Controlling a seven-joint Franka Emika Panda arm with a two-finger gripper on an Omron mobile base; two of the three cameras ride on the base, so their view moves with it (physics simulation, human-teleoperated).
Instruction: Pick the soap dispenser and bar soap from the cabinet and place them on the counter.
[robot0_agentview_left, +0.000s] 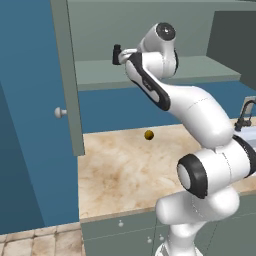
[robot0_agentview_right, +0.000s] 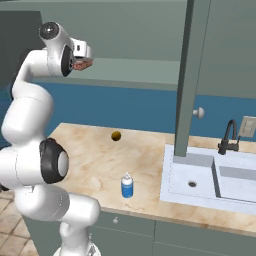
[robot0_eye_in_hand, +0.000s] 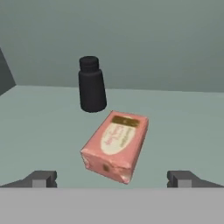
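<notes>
Bar soap (robot0_eye_in_hand: 115, 145) flat on shelf, long axis angled away from black bottle (robot0_eye_in_hand: 91, 84)

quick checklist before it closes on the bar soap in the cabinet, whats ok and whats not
1. Gripper open, fingertips wide apart: ok.
2. Bar soap lies on the cabinet shelf, centred between the fingertips in the hand view: ok.
3. Fingertips level with the soap's sides: not ok, they sit short of it; a little more reach looks needed.
4. Black bottle stands behind the soap, apart from it: ok.
5. Soap dispenser already upright on the counter: ok.
6. Soap sits skewed to the fingertips, so whether flat faces will meet them: cannot tell.
</notes>
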